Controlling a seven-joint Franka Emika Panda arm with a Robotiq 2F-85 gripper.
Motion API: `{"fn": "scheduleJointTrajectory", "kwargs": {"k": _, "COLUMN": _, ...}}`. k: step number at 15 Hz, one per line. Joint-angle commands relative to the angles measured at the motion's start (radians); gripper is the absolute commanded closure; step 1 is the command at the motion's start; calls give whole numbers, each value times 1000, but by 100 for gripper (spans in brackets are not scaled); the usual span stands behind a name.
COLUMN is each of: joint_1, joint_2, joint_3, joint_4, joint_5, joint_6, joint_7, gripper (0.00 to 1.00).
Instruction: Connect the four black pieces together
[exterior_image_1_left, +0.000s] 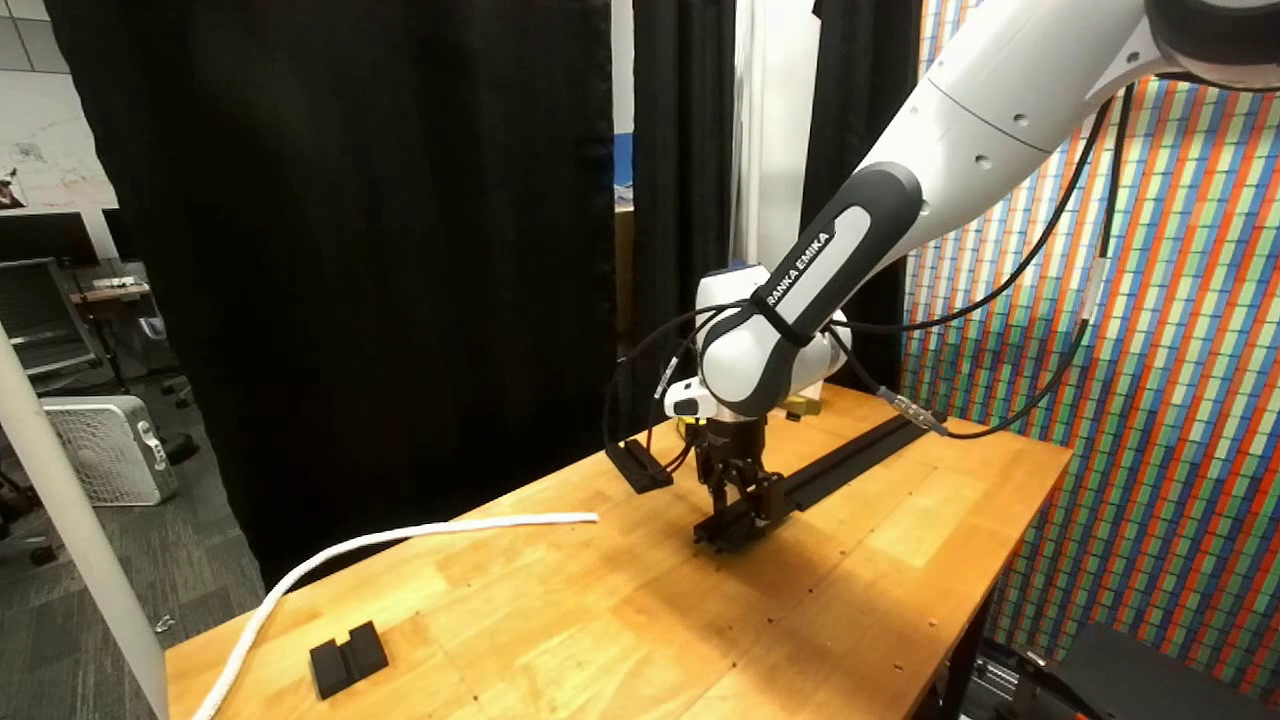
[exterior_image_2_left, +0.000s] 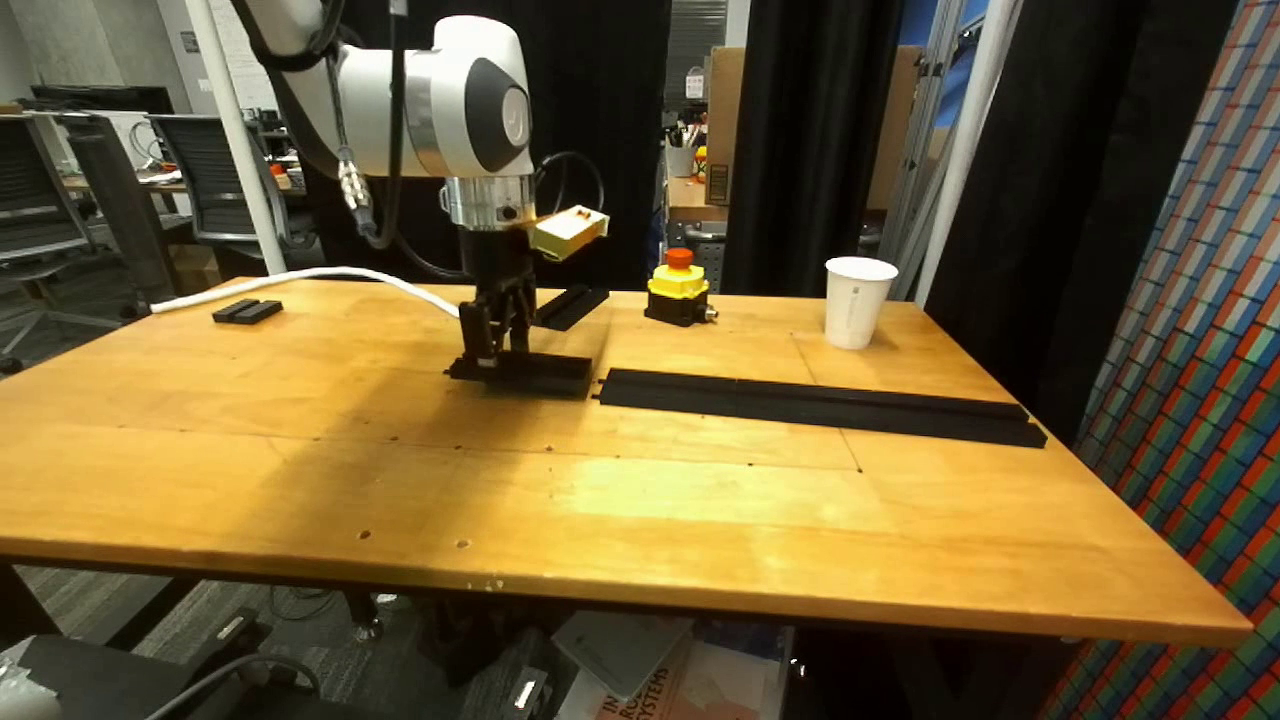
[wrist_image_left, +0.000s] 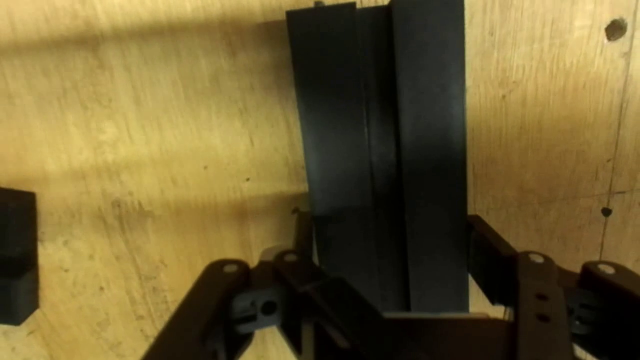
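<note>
In an exterior view the camera stands above one end of the wooden desk, looking along it. In an exterior view it faces across from a long side, toward black curtains. Both share the Franka Emika arm and black bars. The wrist view looks steeply down, close over one black bar, fingers in the foreground.

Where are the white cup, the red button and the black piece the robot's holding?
White cup (exterior_image_2_left: 859, 308), in an exterior view: middle of its side.
Red button (exterior_image_2_left: 679, 259), in an exterior view: middle of its cap.
Held black piece (wrist_image_left: 386, 155), in the wrist view: its long groove.
</note>
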Motion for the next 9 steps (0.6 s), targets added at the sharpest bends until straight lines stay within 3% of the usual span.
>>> {"fn": "scheduleJointTrajectory", "kwargs": {"k": 1, "joint_1": -13, "joint_2": -23, "joint_3": -4, "joint_4": -10, "joint_5": 33, "joint_6": -11, "joint_7": -29, "gripper": 52}}
{"fn": "scheduleJointTrajectory", "kwargs": {"k": 9, "joint_1": -26, "joint_2": -17, "joint_3": -7, "joint_4": -20, "joint_5": 33, "joint_6": -8, "joint_7": -33, "gripper": 52}}
